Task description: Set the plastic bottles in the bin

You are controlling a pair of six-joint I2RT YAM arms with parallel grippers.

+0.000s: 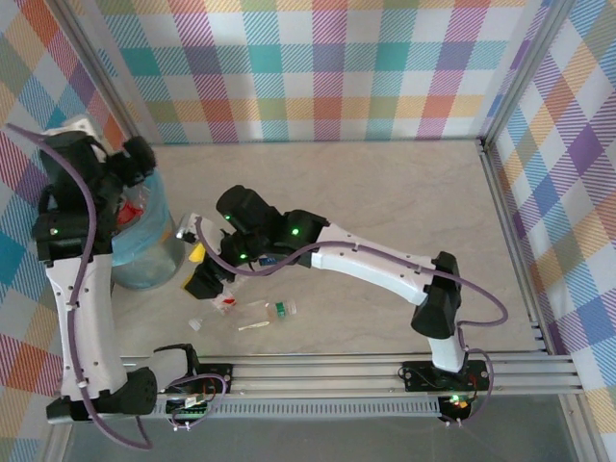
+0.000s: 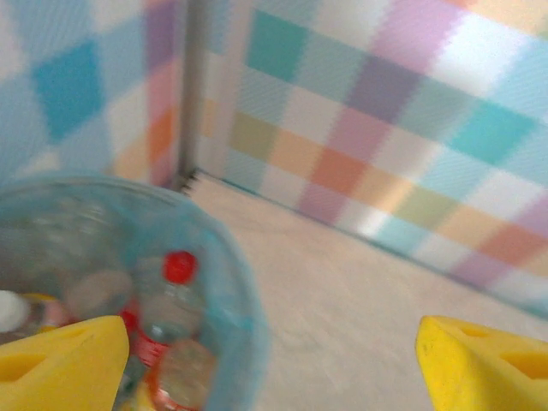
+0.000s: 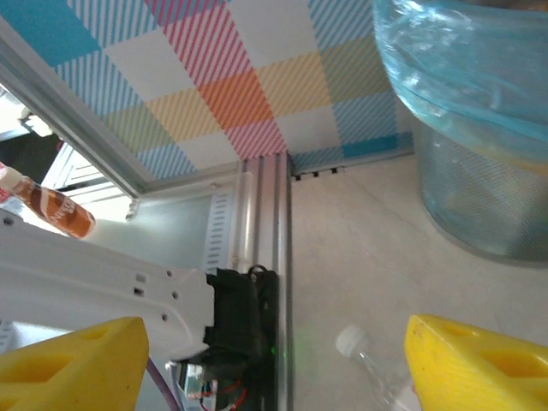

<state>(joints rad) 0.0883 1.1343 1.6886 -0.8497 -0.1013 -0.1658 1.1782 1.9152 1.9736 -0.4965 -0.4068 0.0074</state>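
Your left gripper [image 2: 272, 347] hangs over the bin [image 1: 159, 265] at the left of the top view. Its yellow fingers [image 2: 60, 364] are spread wide, with nothing between them. Its wrist camera looks down into the bin at the lower left of the frame. The teal bag [image 2: 231, 291] lines it, and bottles are piled inside. A clear bottle with a red cap [image 2: 175, 295] lies on top, and another clear one sits just below it. A white cap [image 2: 8, 310] shows at the far left edge, with bits of red and yellow among the bottles. That view is blurred, so I can't give you a count.

Your right gripper [image 1: 204, 279] is well above the table [image 1: 385, 192], just right of the bin and left of centre in the top view. Its fingers are parted too and aren't clamped on anything. In its wrist view a clear bottle with a white cap [image 3: 364, 355] lies on the table at the bottom of the frame. It sits between the fingers, close to the right-hand one, but well below it. The bin stands in the upper right of that view, with its grey mesh wall below the bunched blue bag.

Out on the table in the top view, a clear bottle with a green label [image 1: 269, 310] lies on its side below centre. Just left of it, by the right gripper, a red label shows, with a white cap at its lower left.
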